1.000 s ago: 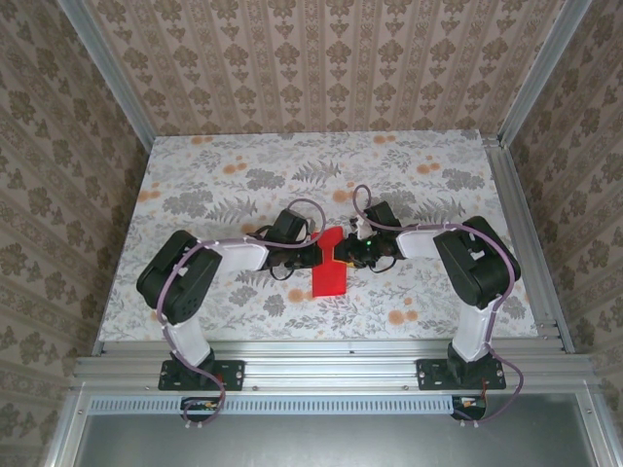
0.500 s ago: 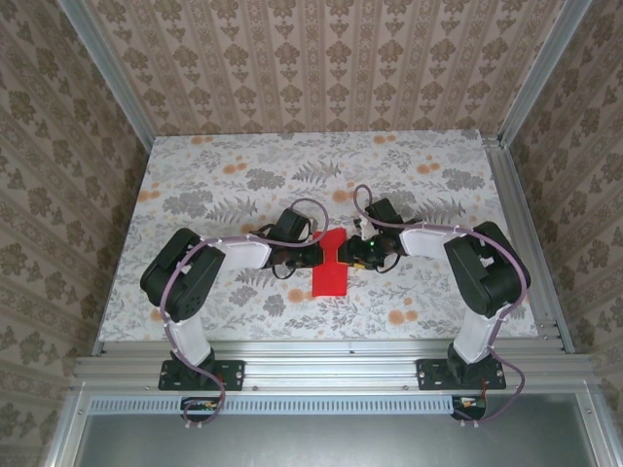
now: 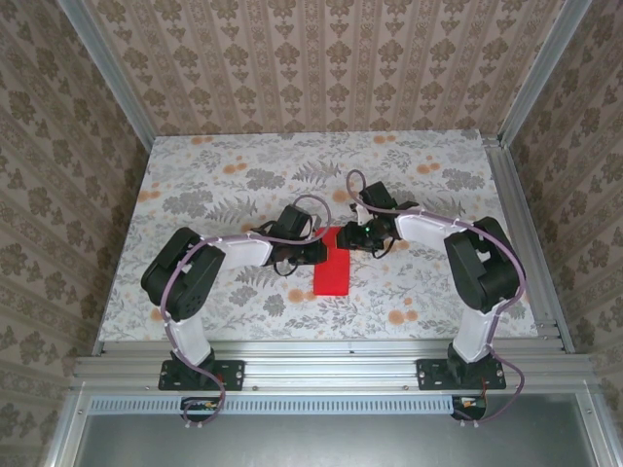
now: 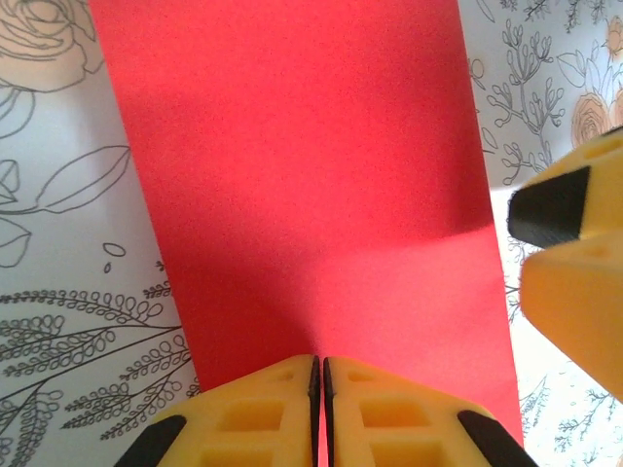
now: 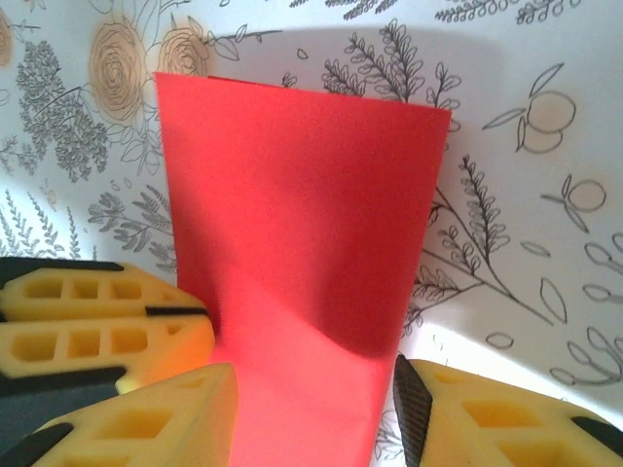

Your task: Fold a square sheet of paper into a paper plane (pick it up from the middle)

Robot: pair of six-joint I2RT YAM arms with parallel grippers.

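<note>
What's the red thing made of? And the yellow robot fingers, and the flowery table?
Sheet: looks like thin paper, matte and a little grainy, with straight edges and a soft bend near the fingers.
Fingers: probably yellow plastic, dull, with hollow cells. Their black pads look rubbery.
Table: a smooth cover printed with flowers. It could be paper or vinyl, I can't tell.

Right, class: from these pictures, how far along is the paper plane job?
Done: the paper lies on the table as a narrow red rectangle, so it looks folded in half. In hand: the left gripper, shut, seems to pin the paper's middle, while the right gripper stands open around an end. Left: no pointed nose or wings yet, so the slanted folds all remain.
</note>
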